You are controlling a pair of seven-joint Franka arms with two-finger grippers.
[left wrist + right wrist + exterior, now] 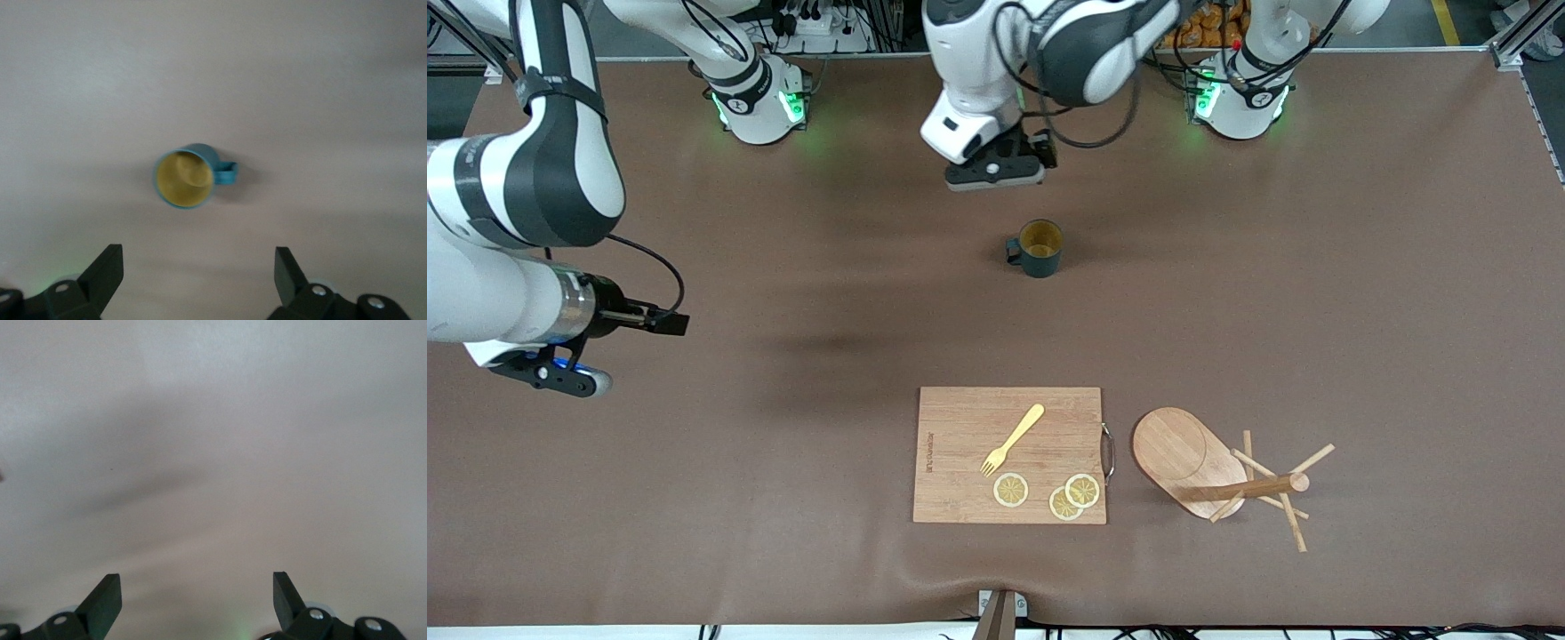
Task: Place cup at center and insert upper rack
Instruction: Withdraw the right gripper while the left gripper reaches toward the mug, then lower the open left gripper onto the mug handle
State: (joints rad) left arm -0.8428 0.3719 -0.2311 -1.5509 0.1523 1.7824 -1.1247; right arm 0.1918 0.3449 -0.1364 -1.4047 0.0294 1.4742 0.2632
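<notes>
While both move, left gripper (pixel 199 277) jaws apart above cup (pixel 185 178), right gripper (pixel 197 600) likewise empty.

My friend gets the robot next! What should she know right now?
Left gripper: open, empty, up over the table close to the cup.
Right gripper: open, empty, moving over bare table at the right arm's end.
Cup: upright on the table, untouched.
Upper rack: tipped on its side beside the cutting board, nearer the front camera than the cup.
Done: nothing yet.
Left: grab the cup, set it at center, then stand the rack in place.
</notes>
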